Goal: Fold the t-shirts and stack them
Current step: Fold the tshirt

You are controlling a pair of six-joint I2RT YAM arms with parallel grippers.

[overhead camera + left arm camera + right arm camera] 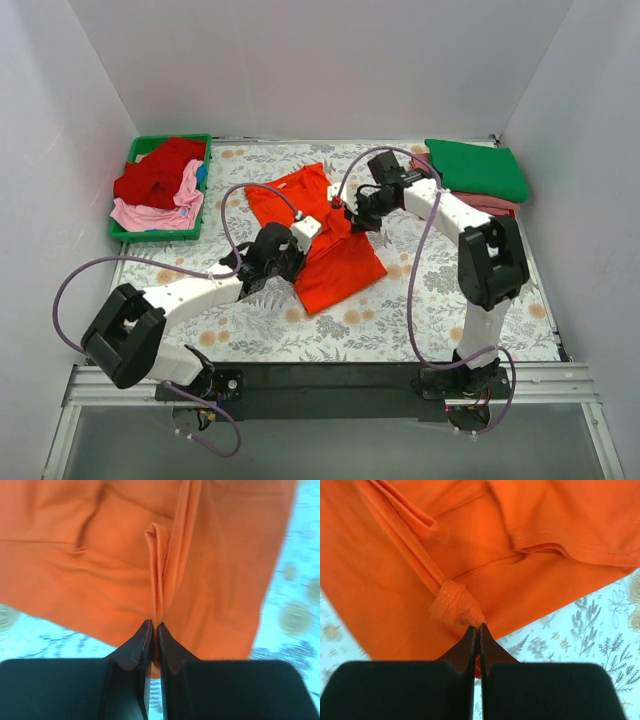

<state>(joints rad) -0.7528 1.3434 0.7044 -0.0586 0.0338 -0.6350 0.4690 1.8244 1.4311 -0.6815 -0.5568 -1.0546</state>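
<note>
The bright orange t-shirt [325,240] lies partly folded in the middle of the flowered table. My left gripper [290,250] is shut on a pinched ridge of its cloth [156,580] at its left side. My right gripper [357,213] is shut on a stitched hem corner [455,602] at its right side. A folded green t-shirt [478,168] lies on folded pink and dark red shirts [492,203] at the back right. Crumpled red [158,172] and light pink [160,212] shirts fill the tray at the back left.
The green plastic tray [120,232] stands at the back left against the white wall. White walls close in the table on three sides. The flowered cloth [400,320] shows bare in front of the orange shirt.
</note>
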